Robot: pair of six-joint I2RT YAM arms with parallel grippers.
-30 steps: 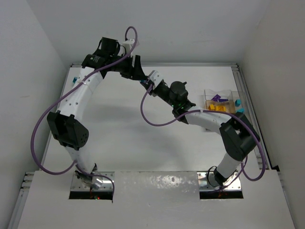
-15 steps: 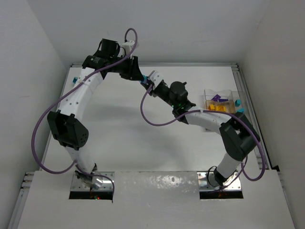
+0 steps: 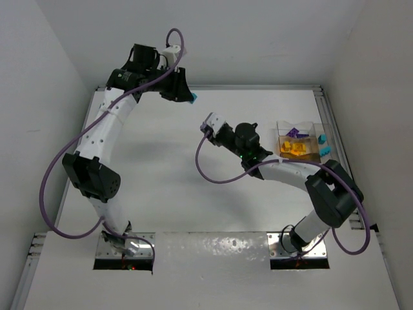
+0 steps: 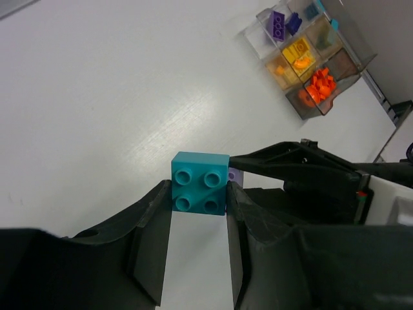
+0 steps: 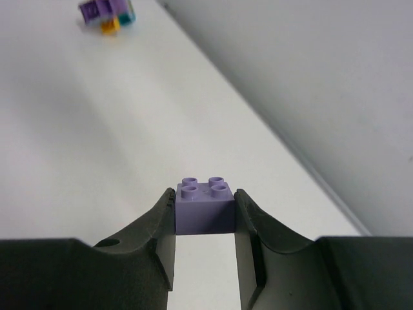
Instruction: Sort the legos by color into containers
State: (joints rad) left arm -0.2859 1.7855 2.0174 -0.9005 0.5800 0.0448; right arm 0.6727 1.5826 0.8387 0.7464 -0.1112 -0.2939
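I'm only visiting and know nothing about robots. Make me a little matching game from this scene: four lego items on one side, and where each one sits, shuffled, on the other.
Things:
1. teal brick
2. lilac brick
3. orange bricks
4. small mixed-colour clump

Places:
A. lying on the table
B. in a compartment of the clear containers
C. pinched in the right gripper
D. pinched in the left gripper

Pairs: 1-D, 2-C, 3-B, 4-A.

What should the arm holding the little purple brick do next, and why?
Probably carry it rightward: the right gripper is shut on the small purple plastic brick, and the clear plastic containers, with purple bricks already in one compartment, sit to its right.
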